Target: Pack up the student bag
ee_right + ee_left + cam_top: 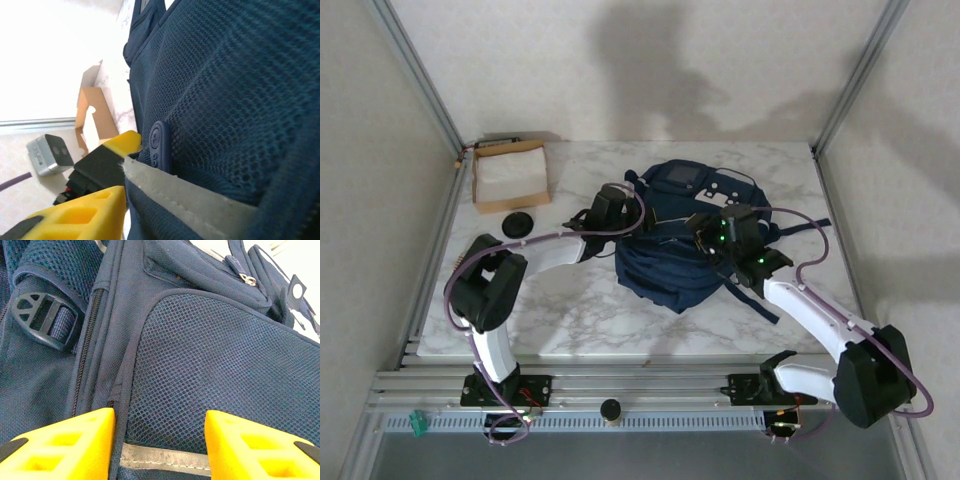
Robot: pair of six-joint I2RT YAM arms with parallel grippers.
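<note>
The student bag (670, 265) is a navy backpack lying in the middle of the marble table, its grey-patched top toward the far side. My left gripper (635, 215) presses on its left side. In the left wrist view the left gripper (160, 445) is open, its yellow fingers (65, 445) straddling blue mesh and a pale stripe (165, 457) without pinching them. My right gripper (708, 232) rests on the bag's upper middle. One yellow right finger (80, 215) lies against the student bag (225, 100) beside a pale stripe (190, 195) and a zip pull (160, 145). Fabric hides the other finger.
A shallow cardboard box (510, 172) with a white sheet inside stands at the far left corner, and a black disc (518, 224) lies just in front of it. The bag's straps (800, 225) trail to the right. Bare marble lies in front of the bag.
</note>
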